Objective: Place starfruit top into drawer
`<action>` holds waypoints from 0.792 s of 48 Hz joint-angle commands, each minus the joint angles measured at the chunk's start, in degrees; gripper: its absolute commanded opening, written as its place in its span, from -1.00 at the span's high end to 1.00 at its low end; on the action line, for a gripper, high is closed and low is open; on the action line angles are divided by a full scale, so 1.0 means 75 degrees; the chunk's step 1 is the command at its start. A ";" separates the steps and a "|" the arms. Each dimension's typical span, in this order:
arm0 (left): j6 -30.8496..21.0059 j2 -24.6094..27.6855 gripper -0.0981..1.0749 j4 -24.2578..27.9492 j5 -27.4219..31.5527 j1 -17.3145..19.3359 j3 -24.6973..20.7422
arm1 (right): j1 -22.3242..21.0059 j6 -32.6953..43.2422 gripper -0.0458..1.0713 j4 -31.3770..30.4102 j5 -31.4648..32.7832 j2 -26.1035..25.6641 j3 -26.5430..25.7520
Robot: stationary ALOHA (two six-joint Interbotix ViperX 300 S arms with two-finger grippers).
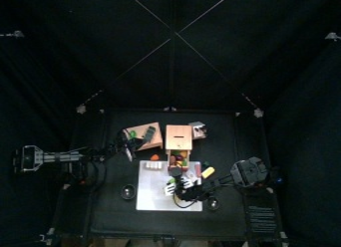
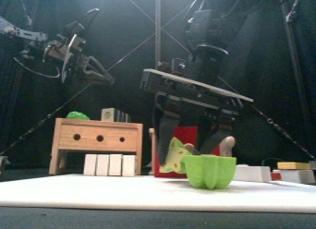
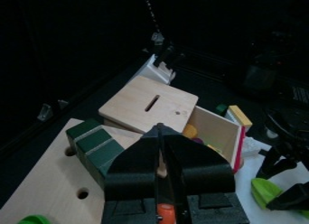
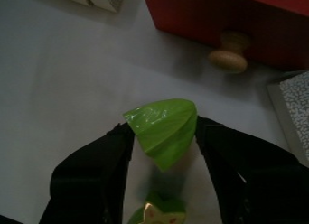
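Observation:
The green starfruit top (image 4: 167,128) sits between the jaws of my right gripper (image 4: 169,154), which are shut on it. In the front view the piece (image 2: 210,171) is low over the white mat (image 2: 87,191), with the right gripper (image 2: 198,131) above and behind it. The red drawer (image 4: 248,18) with its wooden knob (image 4: 229,56) stands just beyond the piece and also shows in the front view (image 2: 188,140). My left gripper (image 3: 163,146) is shut and empty, held high at the left (image 2: 84,65).
A wooden box (image 2: 96,140) with three holes stands at the left, with white blocks (image 2: 109,164) in a row before it. From the left wrist the drawer box's slotted top (image 3: 147,106) shows beside dark green blocks (image 3: 99,148). More blocks (image 2: 282,170) lie at the right.

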 commanded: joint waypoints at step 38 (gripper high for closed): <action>0.0000 -0.0023 0.09 -0.0094 -0.0211 -0.0117 -0.0023 | -0.1207 -0.0070 -0.52 -0.1910 0.0211 -0.2637 0.1559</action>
